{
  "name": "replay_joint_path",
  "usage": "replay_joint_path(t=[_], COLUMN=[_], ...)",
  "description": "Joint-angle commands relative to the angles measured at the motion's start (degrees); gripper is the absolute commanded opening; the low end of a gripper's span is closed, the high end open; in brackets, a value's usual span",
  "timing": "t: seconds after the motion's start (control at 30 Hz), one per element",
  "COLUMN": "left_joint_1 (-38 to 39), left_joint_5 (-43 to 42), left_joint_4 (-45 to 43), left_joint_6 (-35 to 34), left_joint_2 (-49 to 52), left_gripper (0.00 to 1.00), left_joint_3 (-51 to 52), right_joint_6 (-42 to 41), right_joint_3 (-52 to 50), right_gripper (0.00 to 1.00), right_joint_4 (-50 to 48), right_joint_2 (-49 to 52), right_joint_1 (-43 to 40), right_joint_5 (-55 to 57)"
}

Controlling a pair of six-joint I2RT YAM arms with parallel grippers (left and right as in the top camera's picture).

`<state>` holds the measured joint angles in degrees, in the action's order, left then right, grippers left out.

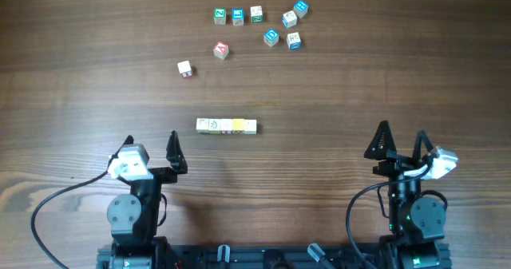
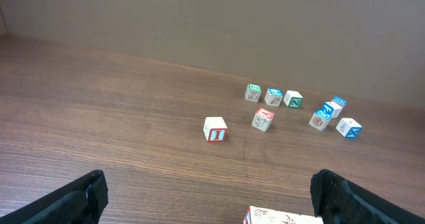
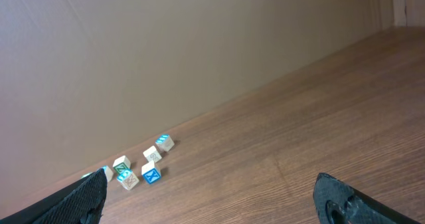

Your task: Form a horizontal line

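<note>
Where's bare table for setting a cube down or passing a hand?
Bare wood: the band between the row of cream wooden cubes and the white red-marked cube; everything right of that row, beyond the open right gripper; the far-left side beyond the open left gripper. Crowded: the blue- and green-faced cube cluster, top centre.

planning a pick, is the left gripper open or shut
Open: the left gripper has its fingers wide apart, nothing between them, in the overhead view.
</note>
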<state>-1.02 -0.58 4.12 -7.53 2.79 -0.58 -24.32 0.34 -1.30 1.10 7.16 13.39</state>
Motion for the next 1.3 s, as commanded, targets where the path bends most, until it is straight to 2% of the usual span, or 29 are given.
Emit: replay_joint_path(t=[0.0,0.07,0.13,0.2,0.3,1.27], left_joint_1=[-0.11,-0.11,-0.11,-0.11,-0.11,-0.11], left_joint_5=[-0.92,-0.92,-0.92,-0.92,-0.92,-0.92], left_joint_4=[0.24,0.24,0.24,0.24,0.24,0.24], left_joint_6=[1.33,1.33,1.33,1.33,1.33,1.33], left_joint_2=[-0.15,-0.15,-0.15,-0.15,-0.15,-0.15], left_gripper=[1.0,1.0,1.0,1.0,1.0,1.0], left_joint_3=[0.24,0.24,0.24,0.24,0.24,0.24], right_joint_6=[0.39,2.43,10.82,22.99,31.32,31.85], right_joint_3=[-0.04,-0.04,-0.04,-0.04,-0.04,-0.04], right_gripper=[1.0,1.0,1.0,1.0,1.0,1.0], right_joint_4=[-0.31,-0.33,-0.31,-0.02,0.83,1.01], right_joint_2=[-0.9,-0.9,-0.9,-0.9,-0.9,-0.9], right_joint_1=[-0.28,-0.28,-0.28,-0.26,-0.28,-0.28], right_joint_5=[1.16,1.09,-1.01,-6.47,-12.83,-14.8])
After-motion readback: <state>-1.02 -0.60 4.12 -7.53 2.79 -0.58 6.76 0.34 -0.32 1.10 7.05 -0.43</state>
